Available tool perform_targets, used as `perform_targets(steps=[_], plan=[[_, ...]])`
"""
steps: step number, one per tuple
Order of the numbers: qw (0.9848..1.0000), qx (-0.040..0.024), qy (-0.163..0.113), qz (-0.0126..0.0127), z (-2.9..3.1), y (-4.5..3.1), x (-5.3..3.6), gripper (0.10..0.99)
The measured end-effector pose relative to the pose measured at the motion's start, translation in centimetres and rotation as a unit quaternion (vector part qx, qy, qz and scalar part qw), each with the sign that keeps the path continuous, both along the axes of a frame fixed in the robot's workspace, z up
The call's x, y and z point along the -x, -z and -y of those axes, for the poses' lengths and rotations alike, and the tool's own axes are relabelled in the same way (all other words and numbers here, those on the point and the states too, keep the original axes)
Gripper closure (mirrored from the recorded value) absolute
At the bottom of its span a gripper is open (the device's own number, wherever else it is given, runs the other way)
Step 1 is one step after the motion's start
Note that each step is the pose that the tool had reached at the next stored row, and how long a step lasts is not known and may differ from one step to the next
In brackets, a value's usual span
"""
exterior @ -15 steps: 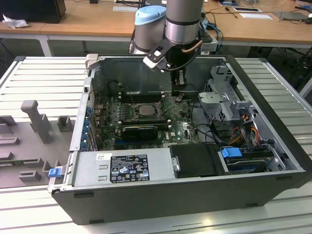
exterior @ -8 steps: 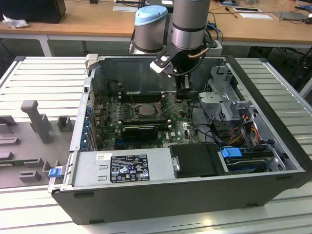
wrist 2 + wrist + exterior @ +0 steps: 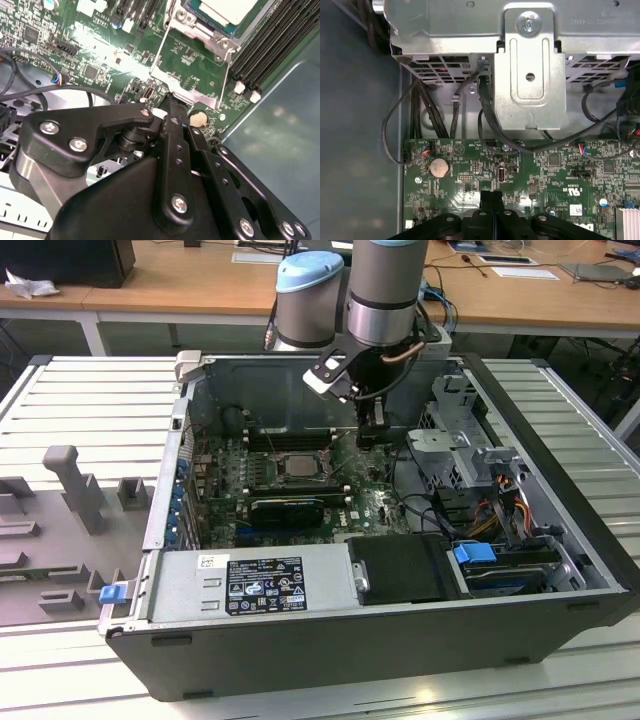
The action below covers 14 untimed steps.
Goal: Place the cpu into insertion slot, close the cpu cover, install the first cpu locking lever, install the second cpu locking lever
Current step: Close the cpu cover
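Chip (image 3: 227, 9) sits in the socket (image 3: 222, 44), cover (image 3: 186, 91) open toward my claw (image 3: 171, 102) -- pressed together at the cover's free edge. I'd tip that edge over slowly, staying square -- not nudging the chip.

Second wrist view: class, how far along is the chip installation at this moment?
Done: the chip lies in place. In hand: the gripper, fingers shut, sits at the free edge of the cover, which lies flipped open. Left: closing the cover and both levers.
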State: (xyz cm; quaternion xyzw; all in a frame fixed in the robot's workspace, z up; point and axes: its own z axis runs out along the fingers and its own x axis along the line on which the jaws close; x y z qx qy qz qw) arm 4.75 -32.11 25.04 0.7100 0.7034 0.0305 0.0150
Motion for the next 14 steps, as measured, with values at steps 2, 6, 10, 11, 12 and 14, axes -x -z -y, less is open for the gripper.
perform_targets(steps=[2, 6, 10, 11, 12, 14], plan=[[1.0000, 0.0000, 0.000, 0.0000, 0.00, 0.00, 0.16, 0.980], [1.0000, -0.0001, 0.000, 0.0000, 0.00, 0.01, 0.30, 0.980], [1.0000, 0.0000, 0.000, 0.0000, 0.00, 0.01, 0.45, 0.980], [1.0000, -0.0001, 0.000, 0.0000, 0.00, 0.01, 0.48, 0.980], [1.0000, -0.0001, 0.000, 0.0000, 0.00, 0.01, 0.49, 0.980], [1.0000, 0.0000, 0.000, 0.0000, 0.00, 0.01, 0.54, 0.980]])
